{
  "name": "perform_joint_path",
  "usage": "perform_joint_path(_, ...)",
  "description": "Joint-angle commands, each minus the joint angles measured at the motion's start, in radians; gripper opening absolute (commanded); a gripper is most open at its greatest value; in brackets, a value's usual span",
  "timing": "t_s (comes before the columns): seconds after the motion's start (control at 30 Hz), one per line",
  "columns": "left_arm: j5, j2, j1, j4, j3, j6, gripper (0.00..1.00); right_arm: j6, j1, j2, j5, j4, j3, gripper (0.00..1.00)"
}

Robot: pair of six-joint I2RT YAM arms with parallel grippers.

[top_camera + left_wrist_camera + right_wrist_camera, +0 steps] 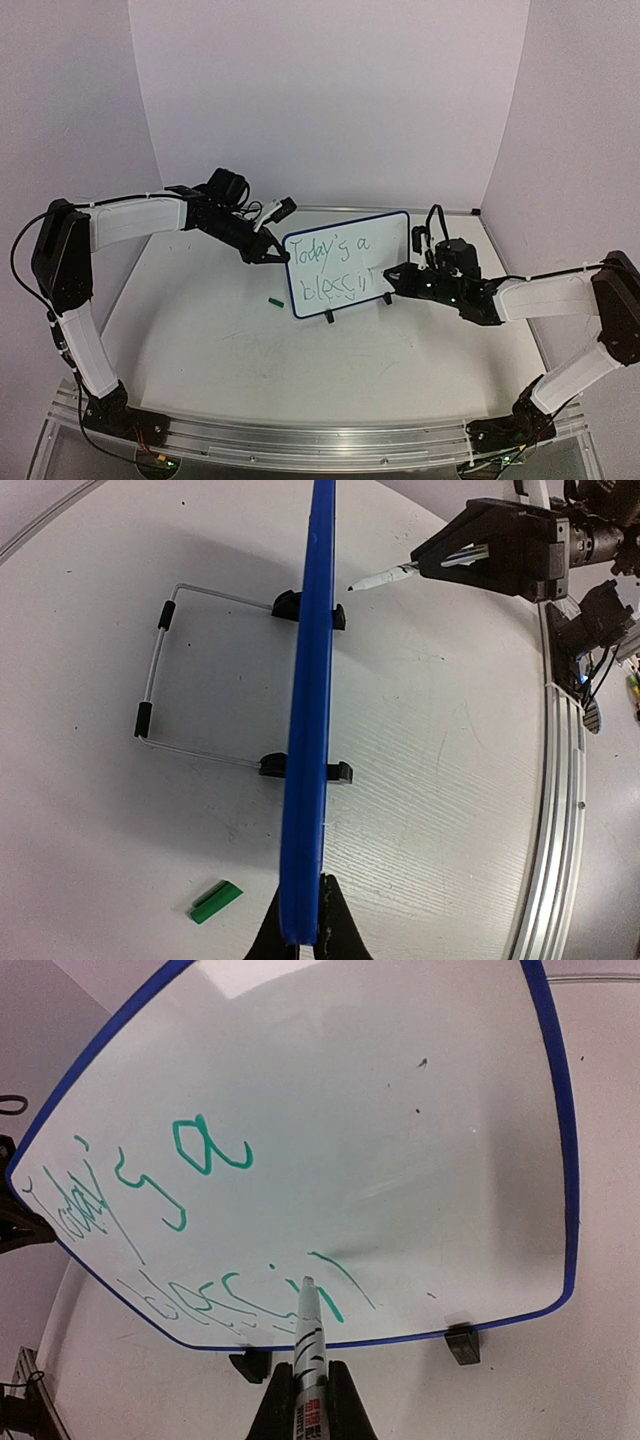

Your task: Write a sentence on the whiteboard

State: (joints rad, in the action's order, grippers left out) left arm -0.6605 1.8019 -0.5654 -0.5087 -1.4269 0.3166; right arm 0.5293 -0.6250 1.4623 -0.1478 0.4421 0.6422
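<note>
The whiteboard (385, 235) stands upright on its silver wire stand (160, 670) at the table's middle. The sentence (330, 246) is in green, "Today's a" above a partial second line (230, 1295). My left gripper (280, 257) is shut on the board's blue left edge (308, 730), one finger on each face. My right gripper (305, 1390) is shut on a white marker (308, 1335). The marker tip points at the lower line, beside the last green stroke (345, 1280). Whether the tip touches the board I cannot tell. The left wrist view shows the right gripper (470, 555) and the marker (385, 577) on the board's written side.
A small green marker cap (275, 299) lies on the table by the board's lower left corner and shows again as the cap (216, 901) near my left fingers. An aluminium rail (320, 440) runs along the near edge. Pale walls close in the back and sides.
</note>
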Motion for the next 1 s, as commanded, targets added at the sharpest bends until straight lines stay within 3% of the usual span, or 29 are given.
perform_joint_path(0.0,0.040,-0.030,-0.004,-0.018,-0.001,0.036,0.00,-0.018,-0.002,0.035,0.002,0.011,0.058,0.00)
perform_joint_path(0.97,0.039,-0.030,-0.004,-0.017,-0.001,0.036,0.00,-0.029,-0.002,0.111,-0.010,0.005,0.068,0.00)
